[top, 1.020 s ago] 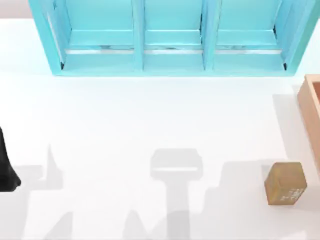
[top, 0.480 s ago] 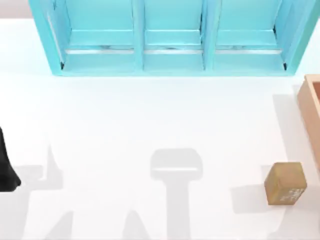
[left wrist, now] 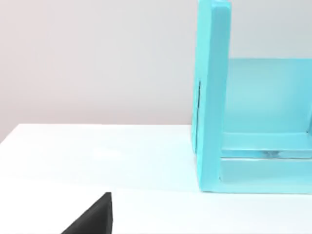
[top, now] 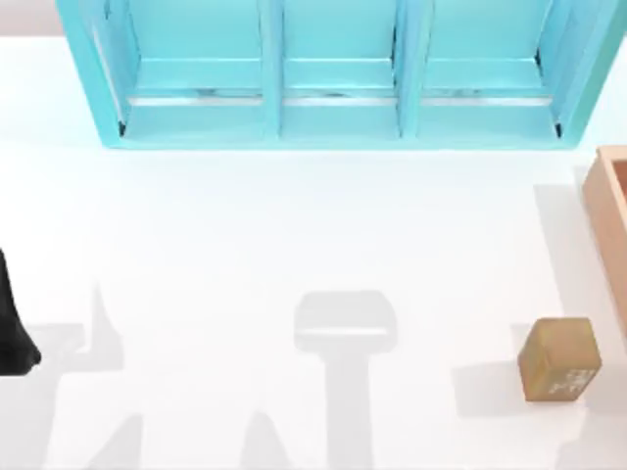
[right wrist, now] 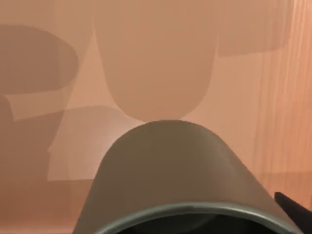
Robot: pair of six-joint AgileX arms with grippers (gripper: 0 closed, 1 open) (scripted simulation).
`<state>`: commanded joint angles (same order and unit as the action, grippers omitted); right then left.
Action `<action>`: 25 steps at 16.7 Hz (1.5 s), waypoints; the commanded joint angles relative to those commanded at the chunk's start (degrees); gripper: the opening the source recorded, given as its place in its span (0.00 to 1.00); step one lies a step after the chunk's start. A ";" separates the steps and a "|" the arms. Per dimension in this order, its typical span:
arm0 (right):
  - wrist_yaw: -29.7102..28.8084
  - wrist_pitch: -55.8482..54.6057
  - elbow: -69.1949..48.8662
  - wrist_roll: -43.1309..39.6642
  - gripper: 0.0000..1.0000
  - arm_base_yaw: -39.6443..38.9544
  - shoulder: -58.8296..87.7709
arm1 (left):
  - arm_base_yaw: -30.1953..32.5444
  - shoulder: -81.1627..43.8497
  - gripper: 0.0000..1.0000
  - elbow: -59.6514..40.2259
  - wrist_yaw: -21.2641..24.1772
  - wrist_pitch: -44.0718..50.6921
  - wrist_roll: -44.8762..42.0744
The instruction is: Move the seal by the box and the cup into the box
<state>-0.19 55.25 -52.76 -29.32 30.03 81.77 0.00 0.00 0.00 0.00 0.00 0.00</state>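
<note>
The seal (top: 559, 358), a small tan-brown block with white marks on one face, stands upright on the white table at the front right, a short way from the box (top: 609, 211). The box is a peach-tan container cut off by the table's right edge. In the right wrist view the dark olive-grey cup (right wrist: 170, 180) sits close below the camera, over the box floor (right wrist: 39, 73), and casts a shadow on it. My right gripper (right wrist: 195, 228) is shut on the cup, with one black fingertip (right wrist: 294, 210) beside the rim. My left gripper (top: 10, 338) is parked at the left edge.
A turquoise shelf cabinet (top: 333, 78) with three open bays runs along the back of the table; its side wall (left wrist: 212, 97) stands near in the left wrist view. Arm shadows fall on the white tabletop (top: 294, 225) along the front.
The right arm's shadow on the table has slid to the right, past the seal. The seal, the box and the left arm have not moved.
</note>
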 joint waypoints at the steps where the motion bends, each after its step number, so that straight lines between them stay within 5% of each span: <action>1: 0.04 -2.50 1.68 0.22 0.00 -0.15 0.32 | 0.00 0.00 1.00 0.00 0.00 0.00 0.00; 8: -0.06 -6.67 5.45 0.77 0.00 -0.93 1.78 | 0.00 0.00 1.00 0.00 0.00 0.00 0.00; 21: -0.06 -6.67 5.45 0.77 0.98 -0.93 1.78 | 0.00 0.00 1.00 0.00 0.00 0.00 0.00; 25: -0.06 -6.67 5.45 0.77 1.00 -0.93 1.78 | 0.00 0.00 1.00 0.00 0.00 0.00 0.00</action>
<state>-0.25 48.59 -47.31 -28.55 29.09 83.55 0.00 0.00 0.00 0.00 0.00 0.00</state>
